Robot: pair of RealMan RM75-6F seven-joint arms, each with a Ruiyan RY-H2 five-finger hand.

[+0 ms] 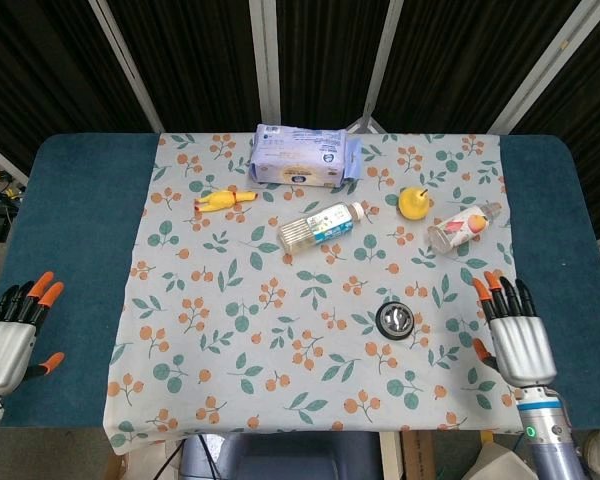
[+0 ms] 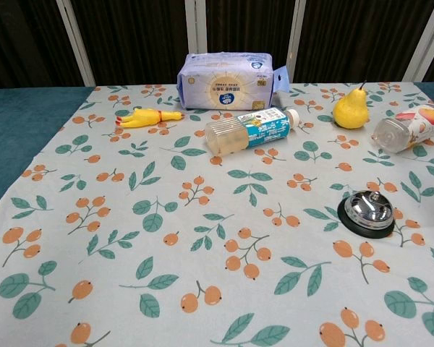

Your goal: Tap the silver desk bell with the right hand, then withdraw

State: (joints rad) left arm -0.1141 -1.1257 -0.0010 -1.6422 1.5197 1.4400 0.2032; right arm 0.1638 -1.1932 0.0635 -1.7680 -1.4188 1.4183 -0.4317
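The silver desk bell (image 1: 395,319) on its black base stands alone on the floral cloth, at the right in the chest view (image 2: 367,212). My right hand (image 1: 517,334) hovers well to the bell's right, over the cloth's right edge, fingers spread, holding nothing. It is out of the chest view. My left hand (image 1: 10,335) hovers at the table's near left corner over the blue surface, fingers apart and empty.
At the back of the floral cloth (image 1: 230,330) lie a purple tissue pack (image 1: 303,155), a yellow rubber chicken (image 1: 223,200), a lying bottle (image 1: 323,224), a yellow pear (image 1: 413,202) and a lying jar (image 1: 464,226).
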